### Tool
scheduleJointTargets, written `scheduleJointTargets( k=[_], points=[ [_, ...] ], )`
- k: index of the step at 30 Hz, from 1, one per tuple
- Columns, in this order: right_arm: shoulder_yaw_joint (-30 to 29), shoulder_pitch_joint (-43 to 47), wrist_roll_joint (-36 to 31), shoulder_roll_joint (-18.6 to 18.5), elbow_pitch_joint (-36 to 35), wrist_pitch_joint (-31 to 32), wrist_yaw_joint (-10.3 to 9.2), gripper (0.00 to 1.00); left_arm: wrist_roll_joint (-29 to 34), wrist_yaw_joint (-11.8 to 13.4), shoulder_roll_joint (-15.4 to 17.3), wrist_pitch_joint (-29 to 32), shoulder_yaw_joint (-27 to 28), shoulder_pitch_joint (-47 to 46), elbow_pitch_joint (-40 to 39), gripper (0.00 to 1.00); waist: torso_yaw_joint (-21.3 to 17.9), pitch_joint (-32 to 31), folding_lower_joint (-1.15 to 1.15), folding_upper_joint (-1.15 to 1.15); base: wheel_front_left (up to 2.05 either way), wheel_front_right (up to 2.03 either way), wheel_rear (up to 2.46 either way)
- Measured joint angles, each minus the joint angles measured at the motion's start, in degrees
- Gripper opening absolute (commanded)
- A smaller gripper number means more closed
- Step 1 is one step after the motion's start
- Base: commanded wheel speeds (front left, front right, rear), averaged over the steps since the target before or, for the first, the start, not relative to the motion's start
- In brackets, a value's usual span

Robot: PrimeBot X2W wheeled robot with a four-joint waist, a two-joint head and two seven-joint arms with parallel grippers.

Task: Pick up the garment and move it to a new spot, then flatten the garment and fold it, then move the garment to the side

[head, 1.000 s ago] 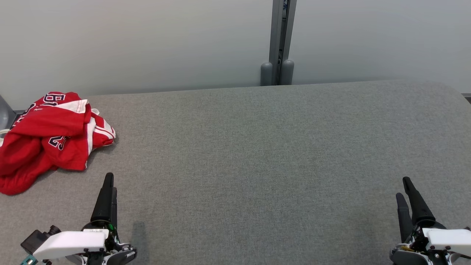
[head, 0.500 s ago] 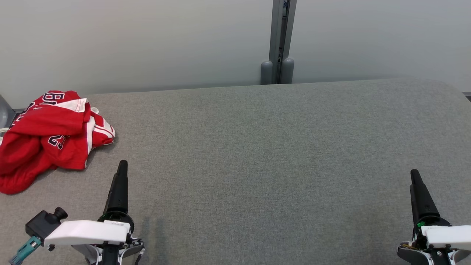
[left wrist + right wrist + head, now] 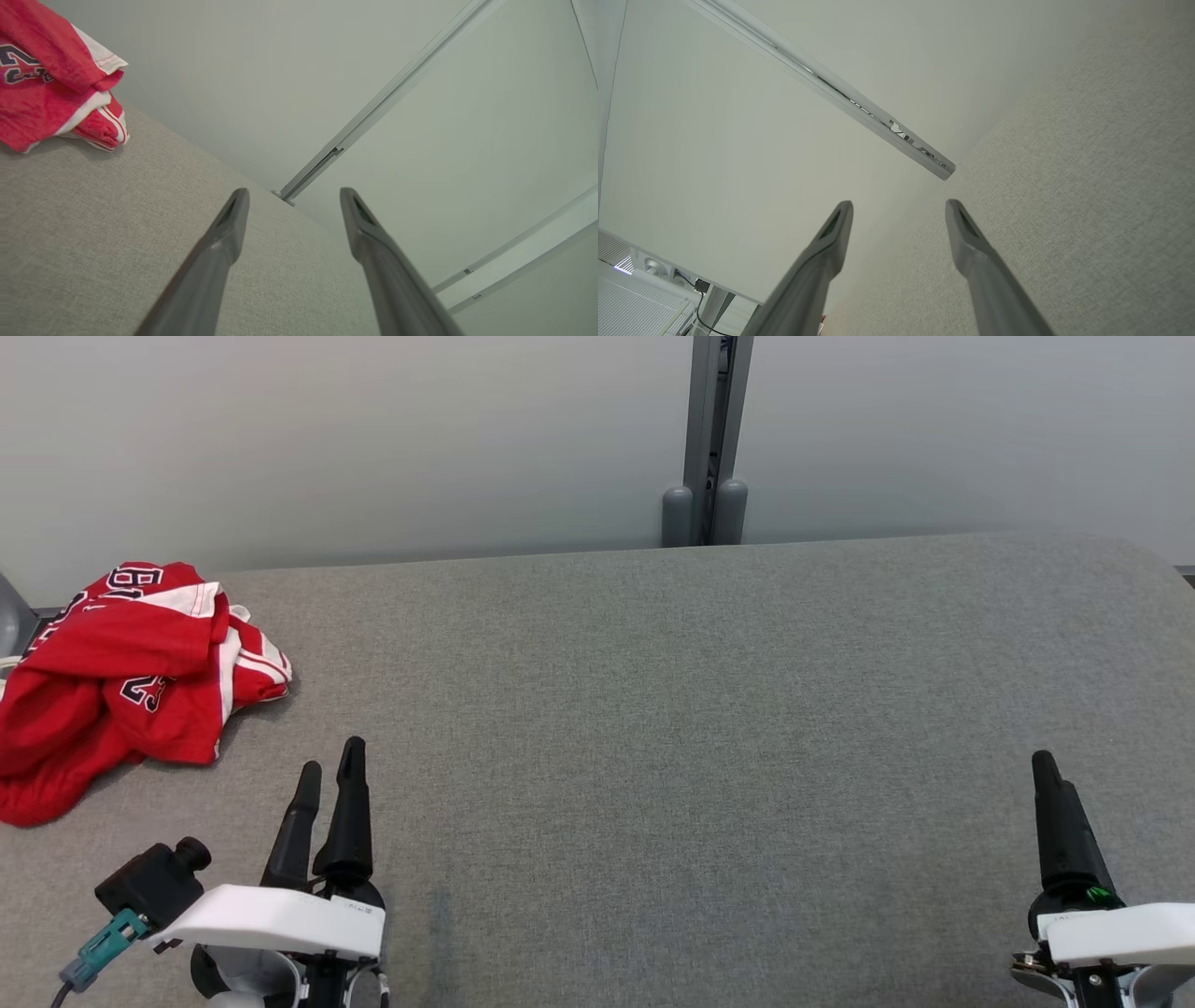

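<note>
Red garment (image 3: 131, 672) is lying bunched in a heap at the far left of the grey bench (image 3: 700, 709), partly running off the head view's left edge. No clean long axis is showing.

Left gripper (image 3: 331, 758) is hovering over bare bench, right of the heap and nearer the robot. Its fingers (image 3: 224, 242) are standing spread with nothing between them, pointing past the garment rather than at it.

Right gripper (image 3: 1046, 773) is hanging well apart at the far right, fingers likewise spread and empty.

Judging: pickup is not yet begun. Left arm is sitting clearly nearer and would need swinging left and forward onto the heap.
</note>
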Motion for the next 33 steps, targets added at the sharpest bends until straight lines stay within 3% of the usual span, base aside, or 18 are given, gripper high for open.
scheduleJointTargets(
  k=[15, 33],
  points=[
    [2.0, 1.5, -15.4, -0.1, -2.9, -2.7, 0.0, 1.0, 15.3, 3.6, 1.7, -2.7, -2.6, 1.2, -0.6, 1.0, -0.1, -0.3, 0.0, 0.0, 0.0, 0.0, 0.0],
    [3.6, 3.4, -30.0, -0.3, -2.4, -5.4, 0.02, 1.0, 24.7, 5.8, 2.6, -5.4, -4.3, 2.4, 2.0, 1.0, -0.2, -1.0, 0.0, 0.0, 0.0, 0.0, 0.0]
  ],
)
